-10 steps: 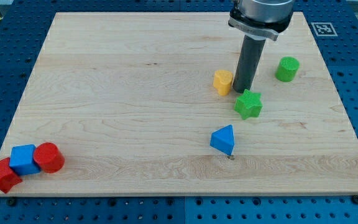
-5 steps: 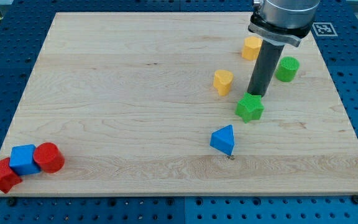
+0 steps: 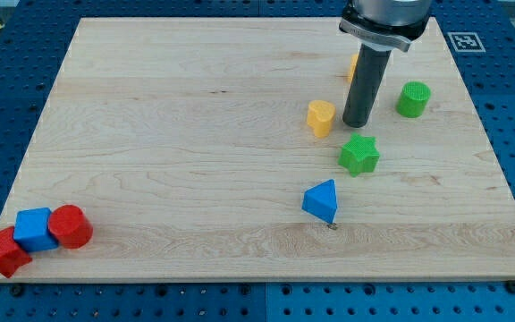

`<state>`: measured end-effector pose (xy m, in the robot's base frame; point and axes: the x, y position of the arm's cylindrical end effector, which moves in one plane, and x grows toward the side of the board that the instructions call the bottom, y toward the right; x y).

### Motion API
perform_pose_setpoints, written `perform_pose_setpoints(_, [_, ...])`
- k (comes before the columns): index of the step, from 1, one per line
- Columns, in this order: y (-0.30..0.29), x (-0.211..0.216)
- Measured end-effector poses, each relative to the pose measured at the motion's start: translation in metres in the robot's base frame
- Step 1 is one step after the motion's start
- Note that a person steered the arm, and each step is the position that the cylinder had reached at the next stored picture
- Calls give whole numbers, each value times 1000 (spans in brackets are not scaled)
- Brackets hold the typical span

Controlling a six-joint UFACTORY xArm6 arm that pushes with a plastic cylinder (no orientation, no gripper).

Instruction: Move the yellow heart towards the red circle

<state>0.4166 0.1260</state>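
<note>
My tip rests on the wooden board, bare and holding nothing. Just to its view-left sits the yellow heart, near but apart from it. Just below the tip, slightly right, is the green star; further right and a little above stands the green cylinder. Behind the rod, above the tip, a second yellow block peeks out, mostly hidden. Below and left lies the blue triangular block.

Far toward the view's bottom-left, the red circle touches a blue cube beside a red star. Open board lies between the heart and that cluster.

The heart's pointing direction is unclear; it looks compact.
</note>
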Motion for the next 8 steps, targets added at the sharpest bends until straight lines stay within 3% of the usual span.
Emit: perform_pose_setpoints(8, [-93, -1])
